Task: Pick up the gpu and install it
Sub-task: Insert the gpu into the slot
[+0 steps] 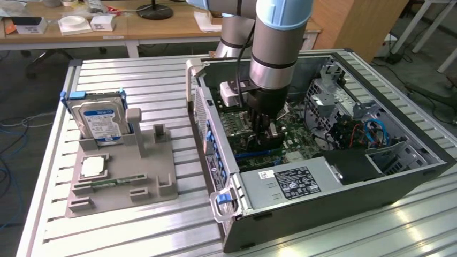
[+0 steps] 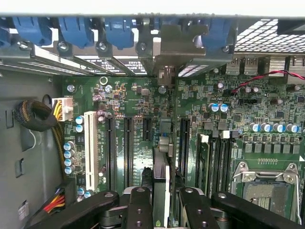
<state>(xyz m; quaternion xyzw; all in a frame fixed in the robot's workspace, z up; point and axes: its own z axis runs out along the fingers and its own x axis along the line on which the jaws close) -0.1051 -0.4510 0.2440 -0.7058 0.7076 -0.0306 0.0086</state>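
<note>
The gpu (image 2: 161,164) is seen edge-on as a thin dark card between my fingers (image 2: 141,206). Its silvery bracket (image 2: 174,46) stands at the rear slot openings of the computer case (image 1: 335,211). The card runs along the motherboard (image 2: 138,102) over the line of an expansion slot, between the other dark slots; whether it is seated cannot be told. In the exterior view my gripper (image 1: 265,134) reaches straight down inside the open case, low over the green board, shut on the gpu (image 1: 270,140).
A grey fixture (image 1: 153,184) on the exterior view's left holds a silver hard drive (image 1: 102,120), a processor chip (image 1: 93,167) and a memory stick (image 1: 107,183). Inside the case lie the power supply (image 1: 300,182), the processor socket (image 2: 267,186), a white slot (image 2: 89,148) and a cable bundle (image 2: 33,114).
</note>
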